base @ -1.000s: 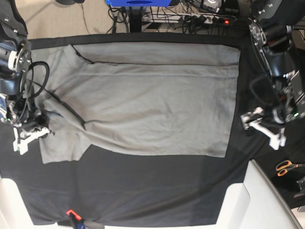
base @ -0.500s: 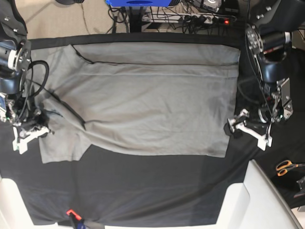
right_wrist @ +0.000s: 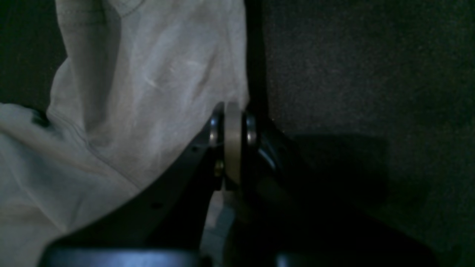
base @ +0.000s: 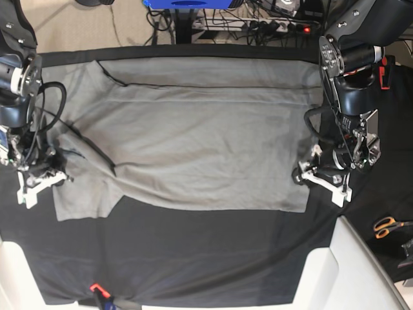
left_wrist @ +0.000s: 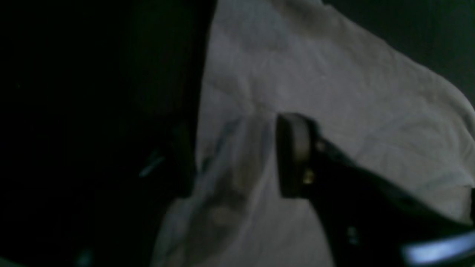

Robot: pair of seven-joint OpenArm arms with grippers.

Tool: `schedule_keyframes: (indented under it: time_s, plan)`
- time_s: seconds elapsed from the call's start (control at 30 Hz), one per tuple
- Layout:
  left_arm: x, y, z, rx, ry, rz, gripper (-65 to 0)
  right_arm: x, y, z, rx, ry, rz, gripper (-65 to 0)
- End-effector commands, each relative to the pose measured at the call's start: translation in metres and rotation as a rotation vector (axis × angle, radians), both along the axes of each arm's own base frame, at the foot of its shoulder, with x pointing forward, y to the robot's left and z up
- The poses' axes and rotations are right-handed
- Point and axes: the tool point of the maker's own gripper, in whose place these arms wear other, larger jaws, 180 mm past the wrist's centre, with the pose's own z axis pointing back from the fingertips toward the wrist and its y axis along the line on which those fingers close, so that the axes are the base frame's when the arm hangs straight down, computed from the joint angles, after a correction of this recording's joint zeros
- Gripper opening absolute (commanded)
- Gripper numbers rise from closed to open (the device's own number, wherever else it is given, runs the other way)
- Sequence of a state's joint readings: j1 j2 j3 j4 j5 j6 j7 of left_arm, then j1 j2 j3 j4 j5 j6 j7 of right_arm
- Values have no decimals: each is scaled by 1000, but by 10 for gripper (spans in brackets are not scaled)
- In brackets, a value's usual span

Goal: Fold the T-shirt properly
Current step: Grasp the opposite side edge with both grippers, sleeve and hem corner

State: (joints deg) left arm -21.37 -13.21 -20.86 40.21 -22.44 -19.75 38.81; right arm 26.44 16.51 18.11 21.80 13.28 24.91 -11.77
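Left gripper (base: 308, 175) moved onto T-shirt (base: 206, 129) hem, jaws partly open, right gripper (base: 40, 182) clamped on sleeve

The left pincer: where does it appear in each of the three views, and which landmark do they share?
Base view: the left pincer is at the right side, at the T-shirt's right edge, low down.
Left wrist view: centre of the picture, over grey cloth; both fingers show, with a gap between them.
Right wrist view: not in it; only the right pincer shows.
Shared landmark: the grey T-shirt on the black table cover.
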Motion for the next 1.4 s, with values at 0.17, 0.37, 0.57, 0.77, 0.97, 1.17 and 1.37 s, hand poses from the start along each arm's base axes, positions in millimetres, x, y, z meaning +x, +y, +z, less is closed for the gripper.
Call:
schedule_keyframes:
  time_s: [0.17,0.37,0.57,0.77,0.97,1.17,1.37]
  plan:
    - [-6,5,-2,15,38,-17,-650,10,-11,12,-21,-27,-7,-642]
    - [-9,15,-1,35,51,-21,-650,10,-11,12,-21,-26,-6,-642]
    - [-23,28,9,79,76,-47,-650,10,-11,12,-21,-26,-6,-642]
    - [-47,39,9,143,93,-24,-650,10,-11,12,-21,-26,-6,-642]
    - [-48,38,10,144,91,-27,-650,10,-10,12,-20,-26,-5,-642]
    - [-43,37,39,196,65,-81,-309,9,-10,11,-20,-25,-5,-642]
    - [-25,58,75,245,-33,-38,-178,9,-10,11,-20,-25,-5,-642]
